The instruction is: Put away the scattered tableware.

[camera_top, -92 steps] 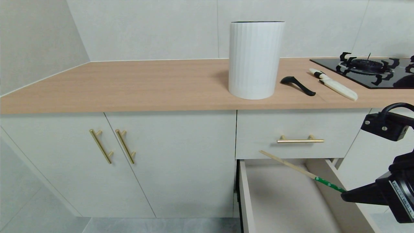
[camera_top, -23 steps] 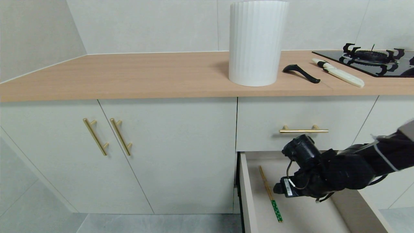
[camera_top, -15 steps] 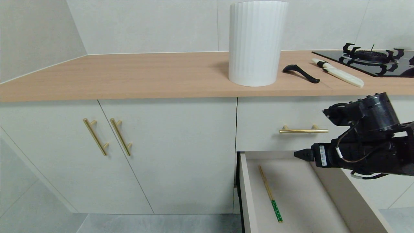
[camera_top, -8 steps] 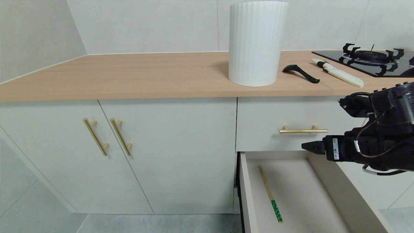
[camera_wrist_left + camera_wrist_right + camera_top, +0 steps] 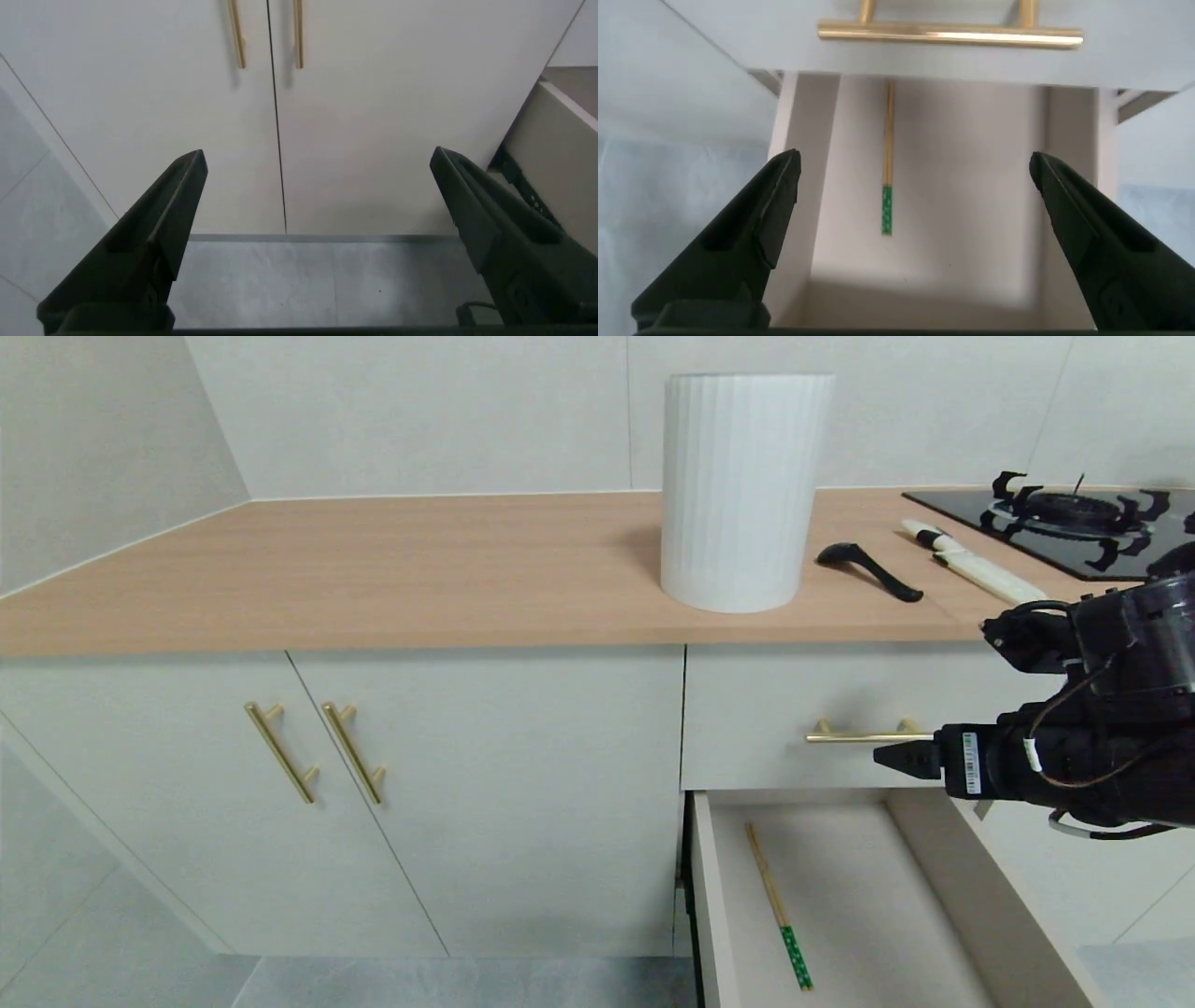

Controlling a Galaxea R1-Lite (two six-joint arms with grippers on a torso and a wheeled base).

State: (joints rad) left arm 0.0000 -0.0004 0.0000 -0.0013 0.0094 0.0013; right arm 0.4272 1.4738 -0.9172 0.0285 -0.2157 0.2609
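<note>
With the jaws of your right gripper (image 5: 889,759) apart and empty above the open drawer (image 5: 945,887), the chopsticks (image 5: 778,919) already lie inside near its left wall, leaving you the black spoon (image 5: 864,571) and the knife (image 5: 976,576) on the table (image 5: 373,569), beside the stove (image 5: 1074,523).

left end effector (image 5: 318,159): spread wide | right end effector (image 5: 898,758): spread wide (slanting down)

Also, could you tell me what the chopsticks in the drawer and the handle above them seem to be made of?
The chopsticks look like bamboo or light wood: pale tan shaft, with a green patterned end, probably painted. The handle looks like brass-coloured metal: golden with a soft sheen.
</note>
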